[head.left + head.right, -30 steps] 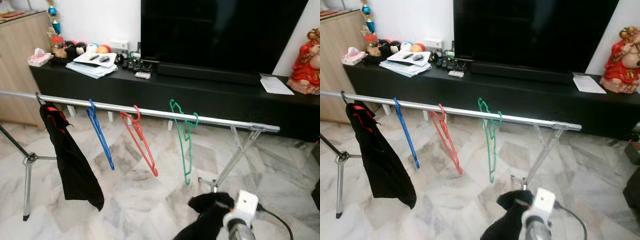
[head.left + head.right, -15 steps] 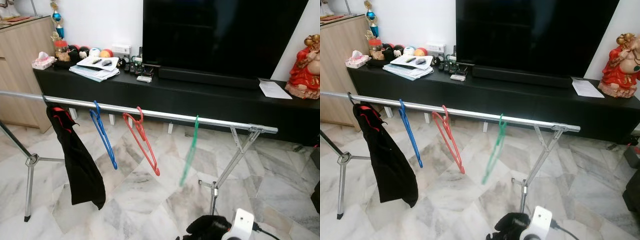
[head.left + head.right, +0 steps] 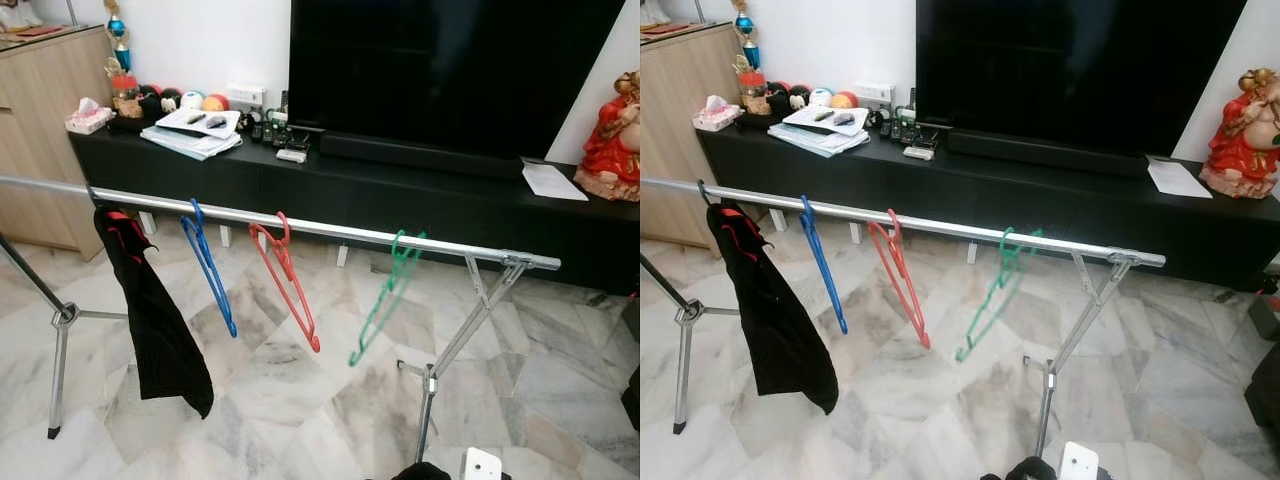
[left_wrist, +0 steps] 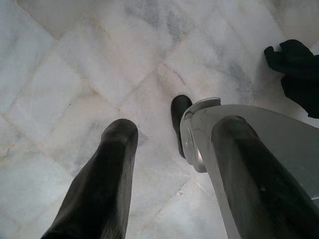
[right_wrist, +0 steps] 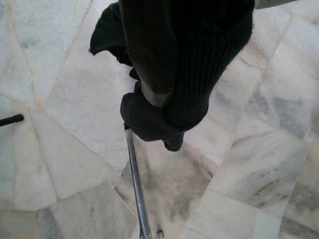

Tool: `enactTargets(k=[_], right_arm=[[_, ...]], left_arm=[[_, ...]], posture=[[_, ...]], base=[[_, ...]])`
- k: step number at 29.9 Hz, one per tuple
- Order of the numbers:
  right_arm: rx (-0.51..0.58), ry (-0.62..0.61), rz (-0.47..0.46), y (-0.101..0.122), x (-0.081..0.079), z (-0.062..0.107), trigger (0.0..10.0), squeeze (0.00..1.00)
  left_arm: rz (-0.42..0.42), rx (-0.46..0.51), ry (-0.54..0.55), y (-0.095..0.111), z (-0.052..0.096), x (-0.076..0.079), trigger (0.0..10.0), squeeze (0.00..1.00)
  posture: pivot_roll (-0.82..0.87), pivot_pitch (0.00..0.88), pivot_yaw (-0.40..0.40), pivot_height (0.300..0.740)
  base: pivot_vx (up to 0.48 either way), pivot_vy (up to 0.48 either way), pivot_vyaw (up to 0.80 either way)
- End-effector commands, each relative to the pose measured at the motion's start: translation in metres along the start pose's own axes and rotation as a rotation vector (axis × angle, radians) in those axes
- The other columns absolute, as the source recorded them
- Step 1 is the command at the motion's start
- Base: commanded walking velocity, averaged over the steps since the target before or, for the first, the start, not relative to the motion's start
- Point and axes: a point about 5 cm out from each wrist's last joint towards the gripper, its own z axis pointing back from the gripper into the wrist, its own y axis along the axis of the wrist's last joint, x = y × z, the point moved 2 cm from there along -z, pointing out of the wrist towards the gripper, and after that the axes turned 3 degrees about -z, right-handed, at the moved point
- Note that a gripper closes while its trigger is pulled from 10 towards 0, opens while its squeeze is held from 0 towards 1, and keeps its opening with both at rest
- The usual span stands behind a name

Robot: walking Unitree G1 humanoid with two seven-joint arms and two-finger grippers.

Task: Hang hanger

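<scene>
green hanger [image 3: 385, 296] is hooked on the metal rail [image 3: 300, 226], tilted w/ its bottom end kicked out sideways, hanging between the red hanger [image 3: 287, 280] and the rail's angled support leg [image 3: 465, 335]. further along the rail past the red one: blue hanger [image 3: 209, 266], then a black garment [image 3: 150, 318] near the far end. left claw [image 4: 169, 169] is released, fingers spread apart, pointing down at the marble floor [image 4: 75, 74]. right claw sits low below the rail, wrapped in black knit cloth [image 5: 179, 64], can't tell if it's clenched or not.

Pale marble floor [image 3: 280, 400], white wall [image 3: 200, 40], long black TV cabinet [image 3: 330, 190].
</scene>
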Motion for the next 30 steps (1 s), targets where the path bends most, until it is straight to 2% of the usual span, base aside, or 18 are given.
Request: enactTargets(k=[1, 20, 30], right_arm=[[0.004, 0.006, 0.02, 0.007, 0.0005, -0.0012, 10.0, 0.0], [-0.003, 0.003, 0.029, 0.0074, -0.0027, -0.0018, 10.0, 0.0], [-0.005, 0.002, 0.02, 0.0058, -0.0045, -0.0017, 10.0, 0.0]], left_arm=[[0.016, -0.026, -0.02, -0.0073, 0.0012, 0.0072, 10.0, 0.0], [0.038, -0.03, -0.008, -0.0074, 0.0012, 0.0044, 10.0, 0.0], [0.031, -0.033, -0.007, -0.0078, 0.0013, 0.0026, 10.0, 0.0]], posture=[[0.04, 0.0, -0.067, 0.74], [0.03, 0.012, -0.05, 0.74], [0.04, 0.011, -0.048, 0.74]], base=[[0.0, 0.0, 0.0], [0.0, 0.0, 0.0], [0.0, 0.312, 0.0]])
